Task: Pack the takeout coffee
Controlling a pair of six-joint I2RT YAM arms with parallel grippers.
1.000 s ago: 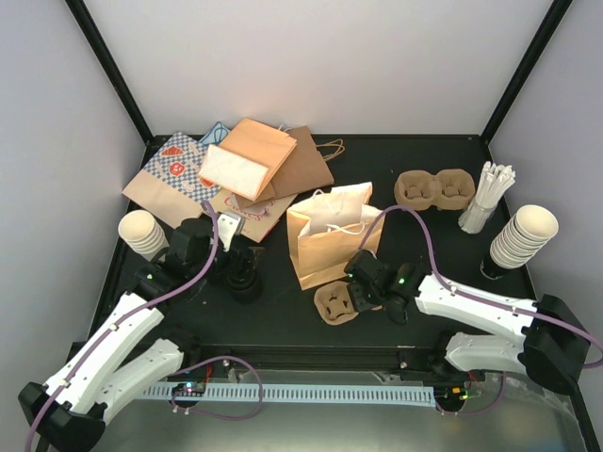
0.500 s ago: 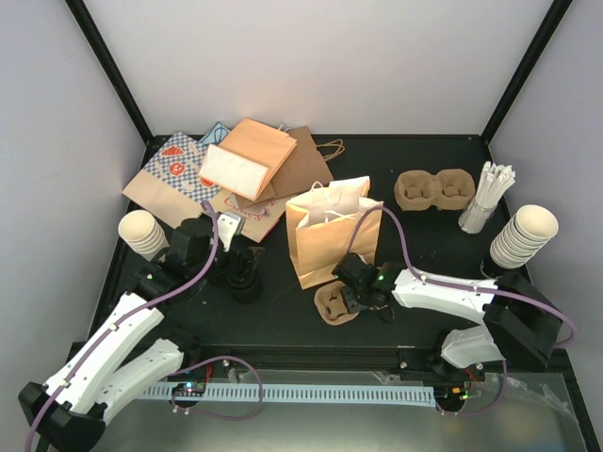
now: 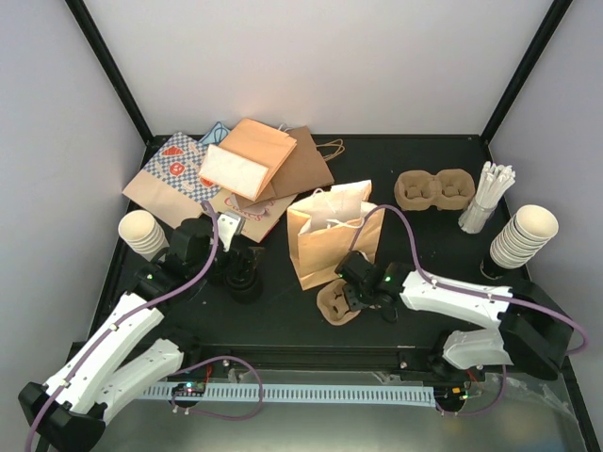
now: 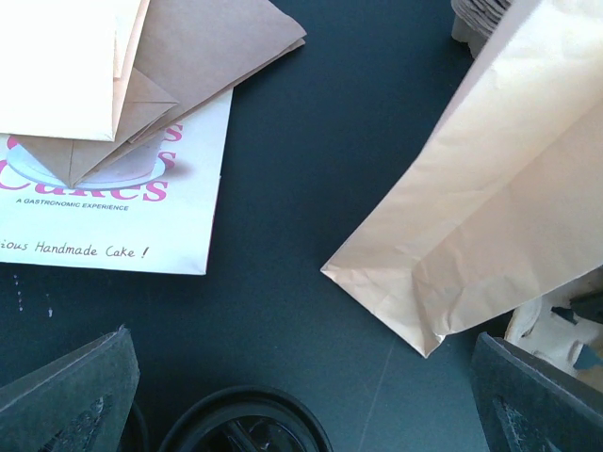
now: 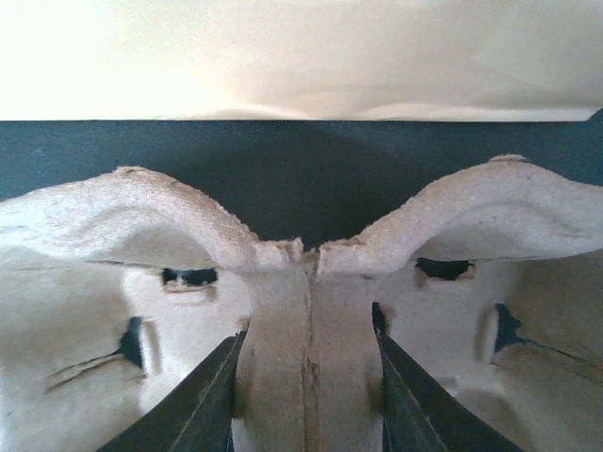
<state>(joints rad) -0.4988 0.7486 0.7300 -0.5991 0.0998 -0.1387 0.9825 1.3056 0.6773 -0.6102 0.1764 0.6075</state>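
Beside the bag (image 3: 330, 250), right hand (image 5: 306, 367) pinches the brown pulp carrier (image 5: 122, 221) mid-ridge — left hand (image 4: 301, 400) open, empty

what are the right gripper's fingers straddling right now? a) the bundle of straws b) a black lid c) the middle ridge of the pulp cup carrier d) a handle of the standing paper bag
c: in the right wrist view the right gripper has its fingers set against either side of the pulp carrier at its middle ridge.
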